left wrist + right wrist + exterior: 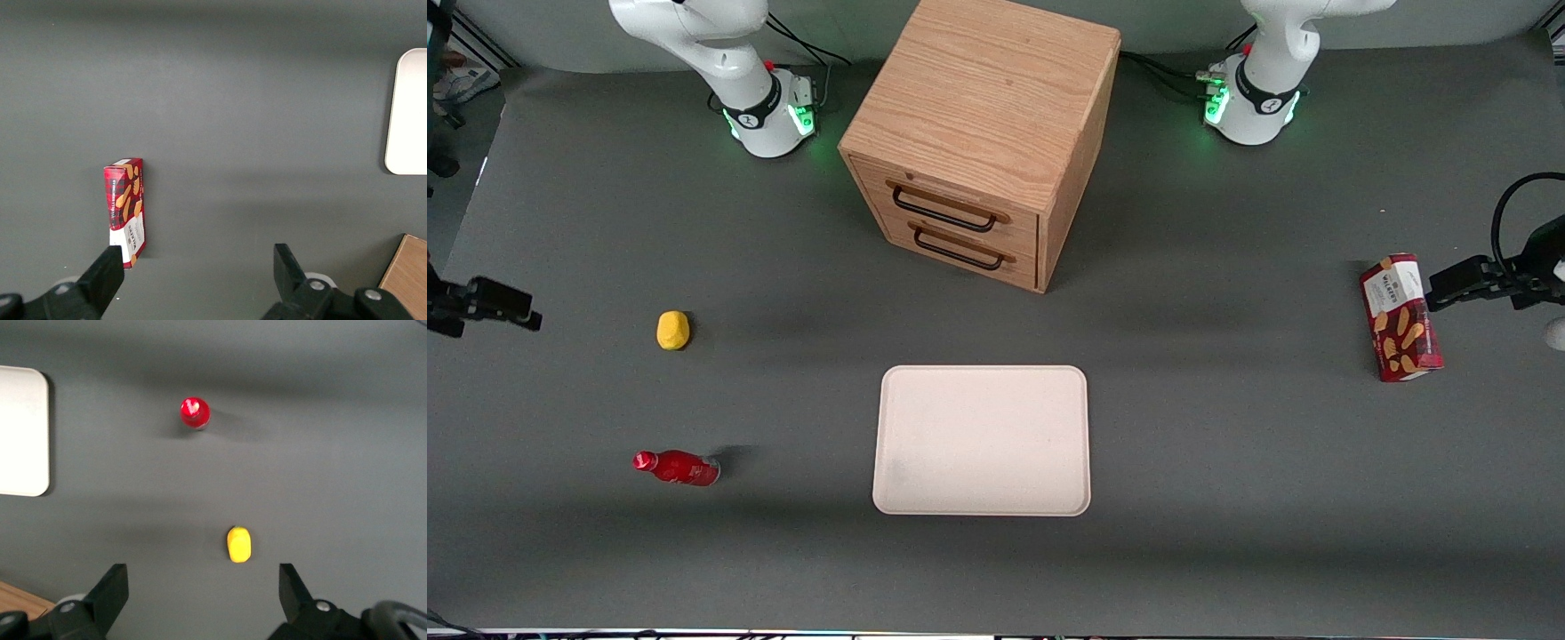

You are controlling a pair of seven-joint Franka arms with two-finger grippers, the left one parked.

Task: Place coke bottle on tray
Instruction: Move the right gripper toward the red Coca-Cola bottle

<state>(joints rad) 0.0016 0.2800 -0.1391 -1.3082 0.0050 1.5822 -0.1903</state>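
Coke bottle (677, 468) first: we see it standing upright on the grey table (1227, 462), toward the working arm's end, well apart from the tray (982, 441). From the wrist camera we look straight down on its red cap. We find the tray flat on the table, nearer the front camera than the wooden drawer cabinet (985, 142). A yellow lump (672, 330) sits farther from the front camera than the bottle, with clear table between them. Our gripper (203, 587) hangs high above the table near that lump, fingers (111, 587) spread wide and holding nothing. Toward the parked arm's end we spot a red snack box (1400, 317) on the table.
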